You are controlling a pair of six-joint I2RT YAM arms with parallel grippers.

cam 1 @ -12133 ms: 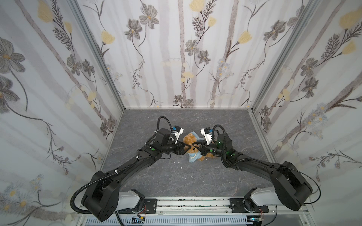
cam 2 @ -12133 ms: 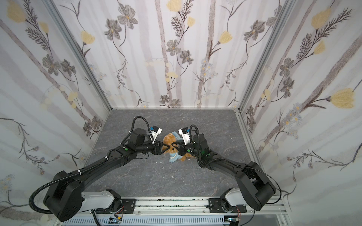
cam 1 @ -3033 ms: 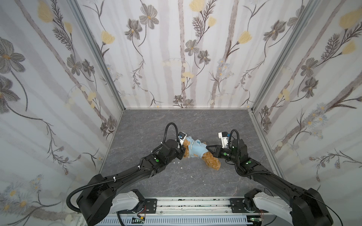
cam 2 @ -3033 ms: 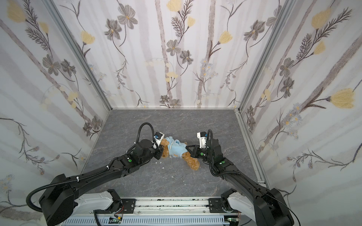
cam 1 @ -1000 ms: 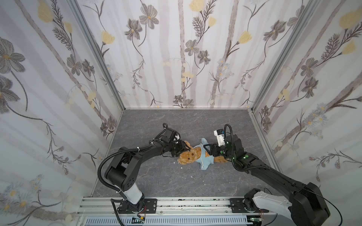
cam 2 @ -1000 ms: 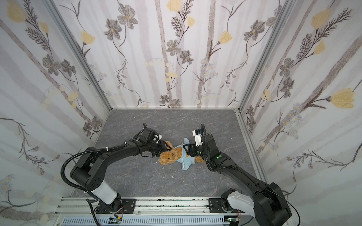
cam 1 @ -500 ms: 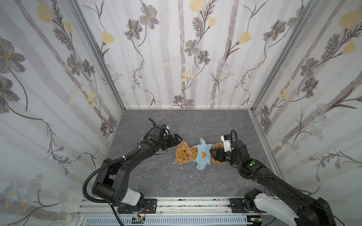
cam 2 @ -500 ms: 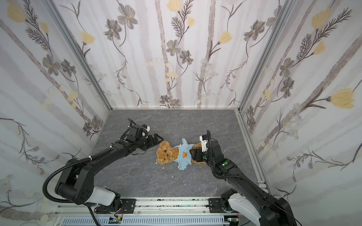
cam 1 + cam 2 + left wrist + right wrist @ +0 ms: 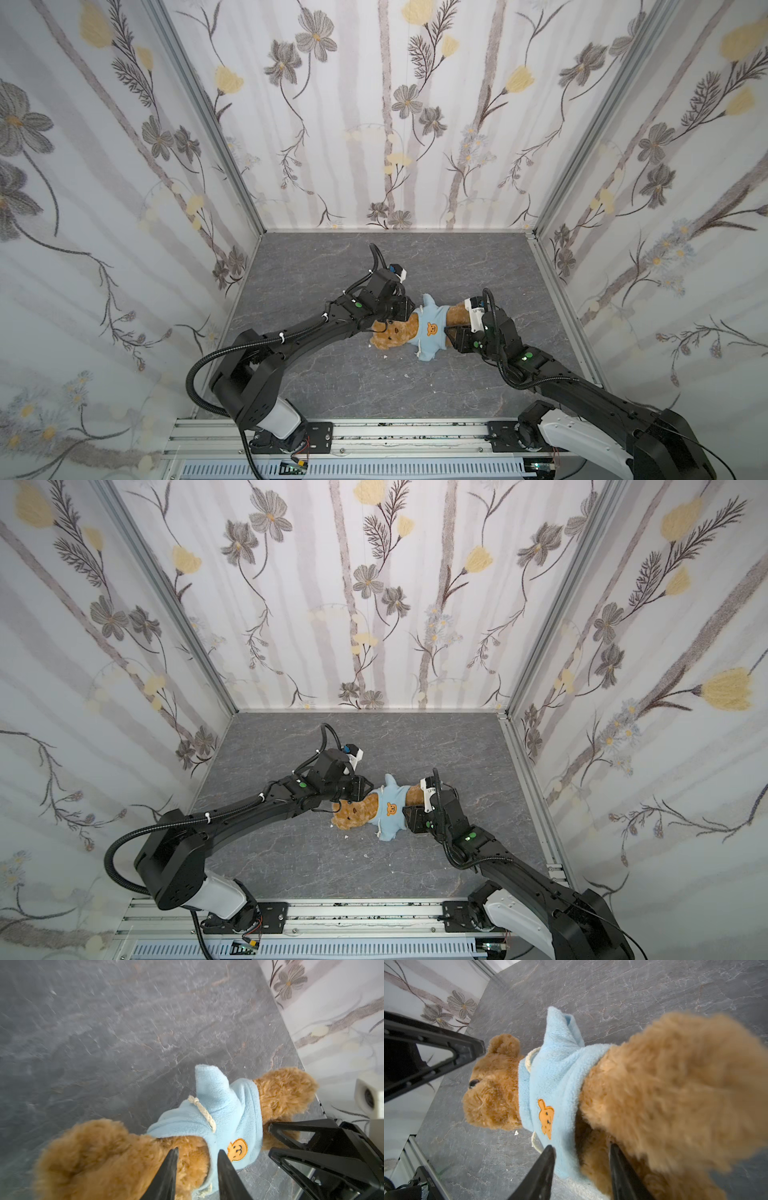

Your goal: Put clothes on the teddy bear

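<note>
The teddy bear [image 9: 392,334] [image 9: 353,812] lies on its back on the grey floor, head to the left. It wears a light-blue hooded top [image 9: 430,328] [image 9: 388,810] with an orange bear emblem. My left gripper [image 9: 397,321] [image 9: 357,798] is at the head; in the left wrist view its jaws [image 9: 197,1150] are closing over the fur of the neck, by the top's collar [image 9: 228,1109]. My right gripper [image 9: 451,332] [image 9: 409,812] is at the bear's lower end; its jaws [image 9: 581,1146] are part open by the top's hem [image 9: 556,1076] and a furry leg.
Flowered walls close the grey floor [image 9: 332,257] on the left, back and right. A metal rail [image 9: 374,436] runs along the front. A few white crumbs [image 9: 405,375] lie in front of the bear.
Half a second ago the left gripper stood wide open, left of the bear; it has moved right onto the head and narrowed. The right jaws have narrowed at the hem. The bear has barely shifted.
</note>
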